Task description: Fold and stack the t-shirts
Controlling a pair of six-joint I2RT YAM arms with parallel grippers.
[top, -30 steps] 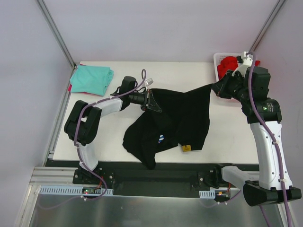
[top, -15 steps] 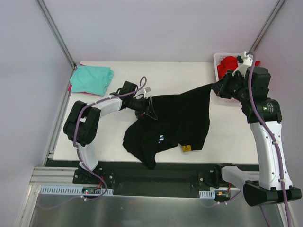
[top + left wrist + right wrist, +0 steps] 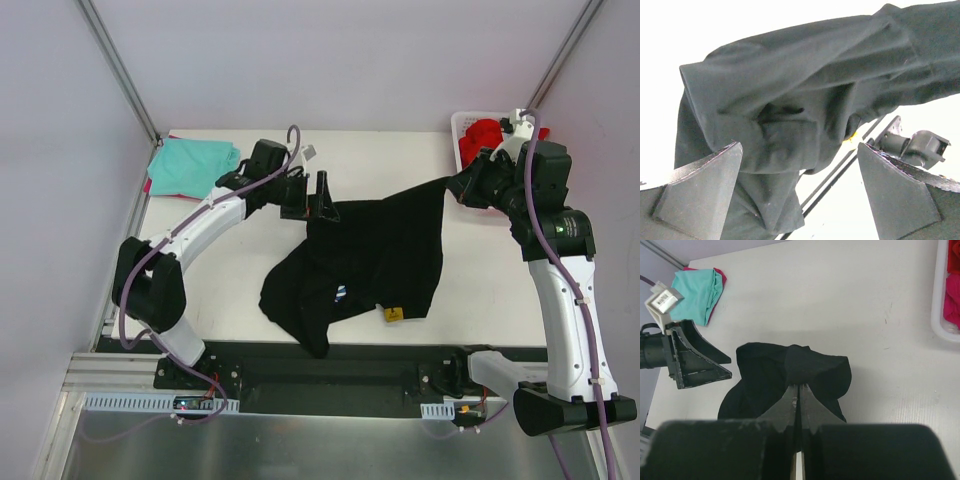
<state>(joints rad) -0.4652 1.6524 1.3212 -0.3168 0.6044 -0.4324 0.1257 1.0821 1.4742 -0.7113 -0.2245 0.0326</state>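
A large black t-shirt lies crumpled across the table, its near part hanging toward the front edge, a small white-and-blue print showing. My right gripper is shut on its far right corner and holds that corner lifted; in the right wrist view the cloth bunches at the pinched jaws. My left gripper hovers open just above the shirt's far left edge, holding nothing. From the left wrist, the black folds lie below the wide-spread fingers. A folded teal t-shirt lies at the far left.
A white slotted basket with red t-shirts stands at the far right corner, behind my right arm. A pink edge shows under the teal shirt. A small yellow tag sits on the black shirt's near hem.
My left gripper opened, let go of the black shirt's left edge and lifted away toward the far side. The released edge dropped onto the table. My right arm has not moved.
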